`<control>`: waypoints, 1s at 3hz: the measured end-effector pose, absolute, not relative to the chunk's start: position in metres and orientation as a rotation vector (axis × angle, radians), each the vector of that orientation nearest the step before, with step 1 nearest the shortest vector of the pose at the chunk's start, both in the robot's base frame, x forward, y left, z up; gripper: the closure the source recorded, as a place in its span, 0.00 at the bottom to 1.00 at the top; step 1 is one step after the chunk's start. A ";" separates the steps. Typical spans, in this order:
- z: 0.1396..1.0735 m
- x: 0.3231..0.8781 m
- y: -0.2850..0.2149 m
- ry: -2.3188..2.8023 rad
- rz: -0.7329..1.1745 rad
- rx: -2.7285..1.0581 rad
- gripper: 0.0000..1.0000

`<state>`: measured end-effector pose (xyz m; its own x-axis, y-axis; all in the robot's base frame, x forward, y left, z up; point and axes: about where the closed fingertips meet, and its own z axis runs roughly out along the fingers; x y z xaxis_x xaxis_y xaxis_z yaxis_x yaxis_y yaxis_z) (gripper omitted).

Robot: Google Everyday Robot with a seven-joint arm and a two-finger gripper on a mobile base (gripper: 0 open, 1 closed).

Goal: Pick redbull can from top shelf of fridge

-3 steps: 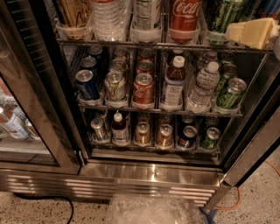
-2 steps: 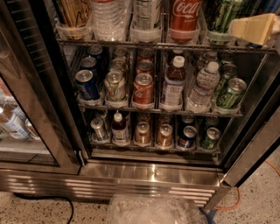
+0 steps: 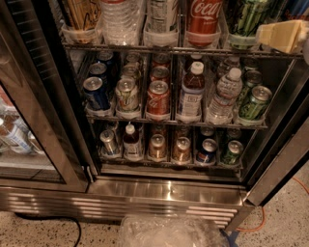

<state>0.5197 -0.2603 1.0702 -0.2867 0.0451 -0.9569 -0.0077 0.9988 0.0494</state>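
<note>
The fridge (image 3: 164, 190) stands open in front of me, with a black frame and a ribbed steel base. The top shelf (image 3: 169, 48) runs along the top edge of the view. It holds a red Coca-Cola can (image 3: 203, 17), clear bottles (image 3: 118, 21) and a green-and-black can (image 3: 244, 21). A sliver of blue (image 3: 297, 7) shows at the top right corner, too cut off to tell whether it is the redbull can. My gripper (image 3: 285, 34) shows as a cream-coloured part at the top right, in front of the shelf's right end.
Two lower racks hold short cans (image 3: 158, 99) and small bottles (image 3: 193, 91). The glass door (image 3: 24, 135) stands to the left. A clear plastic bag (image 3: 169, 231) lies on the floor in front. An orange cable (image 3: 256, 226) and a black cable (image 3: 58, 221) run across the floor.
My gripper has shifted slightly at the top right. Nothing in the fridge has moved.
</note>
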 end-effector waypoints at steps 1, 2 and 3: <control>1.064 0.526 -0.268 1.855 0.050 0.057 0.33; 1.062 0.534 -0.270 1.844 0.060 0.074 0.34; 1.063 0.544 -0.271 1.835 0.063 0.076 0.34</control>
